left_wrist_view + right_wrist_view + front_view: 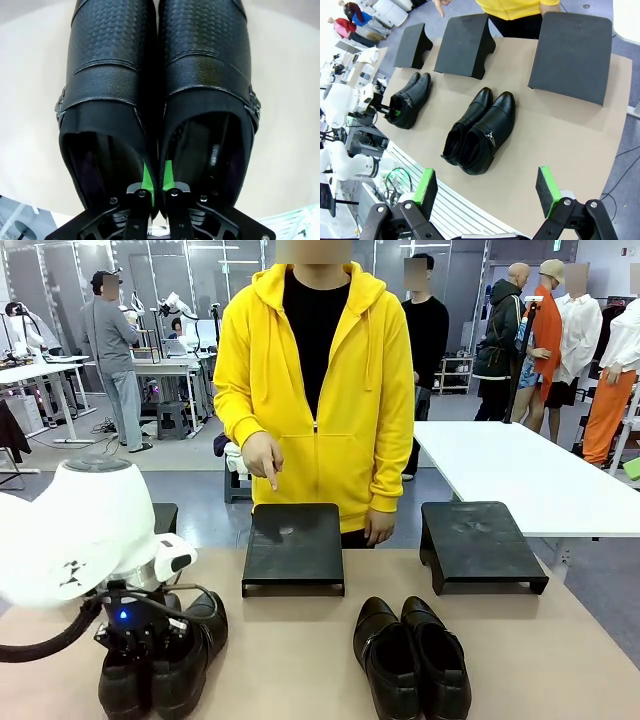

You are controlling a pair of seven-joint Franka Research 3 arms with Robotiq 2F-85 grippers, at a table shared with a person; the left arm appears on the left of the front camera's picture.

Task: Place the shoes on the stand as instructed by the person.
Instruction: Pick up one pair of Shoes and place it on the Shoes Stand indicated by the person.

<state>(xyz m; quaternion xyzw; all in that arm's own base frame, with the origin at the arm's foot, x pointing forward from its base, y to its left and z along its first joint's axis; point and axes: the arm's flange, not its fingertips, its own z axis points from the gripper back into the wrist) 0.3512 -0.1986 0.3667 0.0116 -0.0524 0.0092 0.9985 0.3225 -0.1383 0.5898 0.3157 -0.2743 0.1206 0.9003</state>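
Observation:
The left pair of black shoes (185, 655) sits at the table's front left. My left gripper (145, 640) reaches down into it. In the left wrist view the gripper (156, 181) is shut, its green pads (168, 172) pinching the two touching inner walls of this pair of shoes (110, 90). The other pair of shoes (412, 658) lies at the front centre-right, untouched. The person (320, 390) in a yellow hoodie points a finger (270, 475) down at the middle stand (293, 545). My right gripper (486, 189) hangs open, high over the table's near edge, short of the second pair (477, 132).
Three black stands line the far edge of the tan table (300, 660): a left one (412, 45), the middle one (465, 45) and a right one (482, 540). A white table (530, 470) stands behind on the right. People stand farther back.

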